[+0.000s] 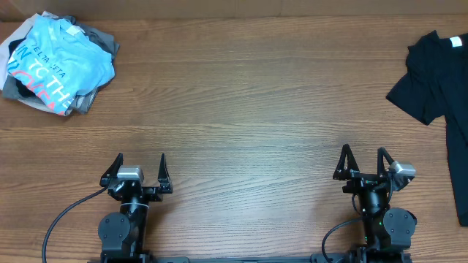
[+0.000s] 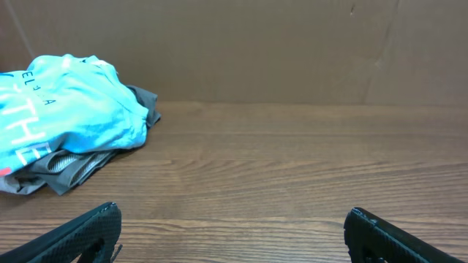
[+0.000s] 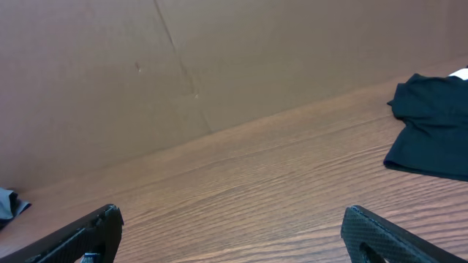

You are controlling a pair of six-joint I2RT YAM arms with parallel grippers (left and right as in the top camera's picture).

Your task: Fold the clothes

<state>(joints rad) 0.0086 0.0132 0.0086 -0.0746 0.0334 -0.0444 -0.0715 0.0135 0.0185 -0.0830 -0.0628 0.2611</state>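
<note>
Two arms sit at the near edge of the wooden counter (image 1: 241, 95) in the overhead view, one toward each side. The left gripper (image 1: 140, 161) has its jaws spread wide, pointing toward the far side, with only wood between them. The right gripper (image 1: 363, 153) is parted in the same way over the wood. At the far left corner lies a heap of clothes. A light blue T-shirt (image 1: 62, 62) with white and pink lettering is loosely bunched on top of grey garments (image 1: 102, 38) that stick out at its edges. At the right edge lies a black shirt (image 1: 439, 80), spread flat and partly cut off by the frame, with a white label at its collar. Heap and shirt are well apart from both grippers and from each other.

From the left wrist, the left gripper (image 2: 232, 219) shows as two dark fingertips at the bottom corners, wide apart, with wood grain between them. Ahead and to the left, the light blue T-shirt (image 2: 73, 109) rests on the grey garments (image 2: 80, 166), close to a brown wall (image 2: 292, 44) behind the counter.

From the right wrist, the right gripper (image 3: 230, 223) is also spread wide over the wood. The black shirt (image 3: 431, 124) lies flat at the right edge, near the brown wall (image 3: 110, 73). A grey scrap of cloth (image 3: 9, 203) shows at the far left edge; which garment it belongs to cannot be told.
</note>
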